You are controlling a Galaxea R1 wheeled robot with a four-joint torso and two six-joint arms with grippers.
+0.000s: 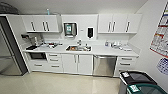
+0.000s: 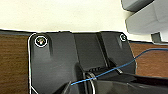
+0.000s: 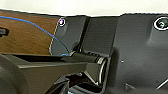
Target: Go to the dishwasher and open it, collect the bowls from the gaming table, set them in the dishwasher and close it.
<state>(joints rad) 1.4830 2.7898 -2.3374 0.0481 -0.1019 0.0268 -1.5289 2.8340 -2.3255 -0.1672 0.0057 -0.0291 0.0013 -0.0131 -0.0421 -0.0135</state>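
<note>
Floor (image 1: 60, 85) lies pale between you and the kitchen run; bins (image 1: 140, 81) sit near at 2 o'clock. Dishwasher (image 1: 104, 65) stands ahead at 1 o'clock under the counter (image 1: 100, 51), right of the sink (image 1: 78, 48), door closed. You judge the task barely begun: opening, bowl collection, loading and closing all remain. Grasp state of either hand: cannot tell.

We see a thin blue cable (image 2: 112, 70) crossing our dark wrist plate (image 2: 57, 62), brown wood-grain panelling (image 2: 12, 62) behind it, the pale floor (image 2: 62, 12) above, and perhaps grey housing (image 2: 147, 17) beside.
</note>
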